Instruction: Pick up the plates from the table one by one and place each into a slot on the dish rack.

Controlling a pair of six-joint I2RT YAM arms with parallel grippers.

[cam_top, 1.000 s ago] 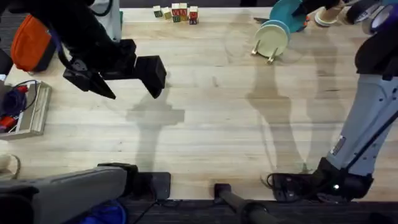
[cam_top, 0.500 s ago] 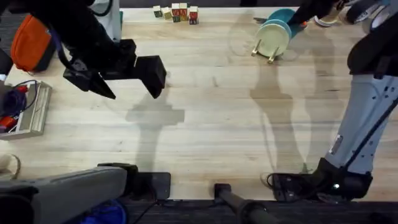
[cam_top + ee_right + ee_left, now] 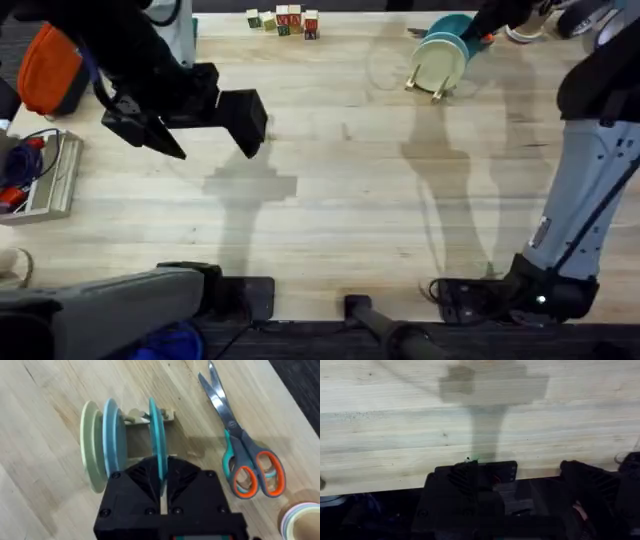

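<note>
My right gripper [image 3: 161, 479] is squeezed tight on the edge of the bright turquoise round plastic plate [image 3: 156, 435]. A moment ago this plate was leaning out past the far side of the small light-wood dish rack [image 3: 137, 416]. Now it has swung in and stands up straight between the thin wooden sticks. It is in a slot, apart from the other two plates. I think it is about time to let go, but I cannot tell if the bottom edge sits all the way down yet.

The pale cream-green round plate [image 3: 89, 460] and a light blue round plate [image 3: 111, 440] stand close together at the near end of the rack. So I think most of the job is done.

My left gripper [image 3: 205, 140] hangs open above the large light wooden table [image 3: 380, 200], far from the rack, holding nothing.

Steel scissors with teal and orange handles [image 3: 245, 460] lie near the rack, with a pale roll of tape [image 3: 300, 515] just past them. Little coloured toy blocks [image 3: 285, 20] sit at the far edge.
</note>
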